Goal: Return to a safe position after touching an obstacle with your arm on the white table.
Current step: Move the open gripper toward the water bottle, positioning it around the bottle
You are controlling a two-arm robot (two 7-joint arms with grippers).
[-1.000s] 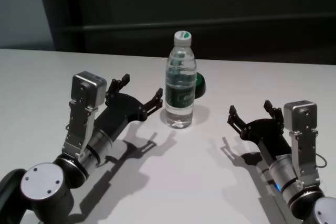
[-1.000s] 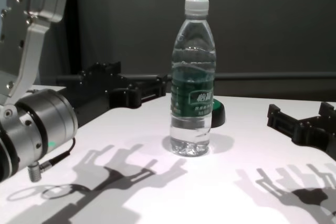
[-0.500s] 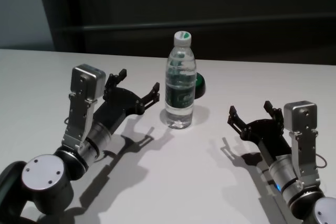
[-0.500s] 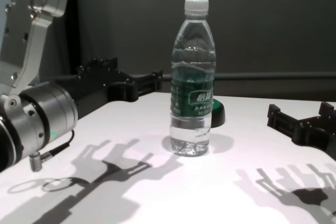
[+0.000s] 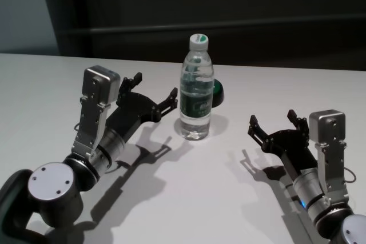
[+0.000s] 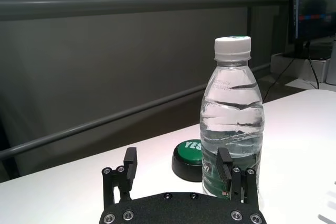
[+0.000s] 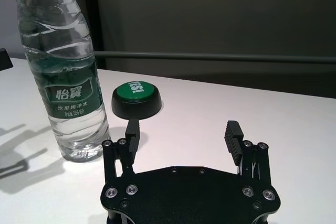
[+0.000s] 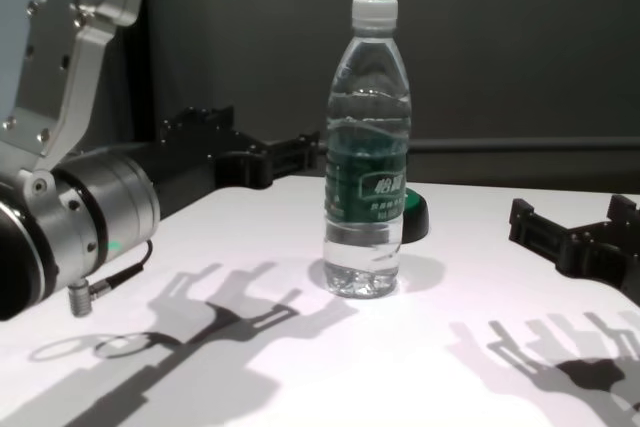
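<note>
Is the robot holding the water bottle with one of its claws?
No, nothing is held. The left gripper is open beside the bottle, one finger close to its label. The right gripper is open too, farther away over the white table.

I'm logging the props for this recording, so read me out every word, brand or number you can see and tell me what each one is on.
"怡寶" in white letters, on the dark green label of the water bottle.
"555" with small print beneath the brand on the same label: the rest is too small to read.
"YES!" in white, on the top of the green button.
Faint embossed print high on the bottle: too blurred to read.
</note>
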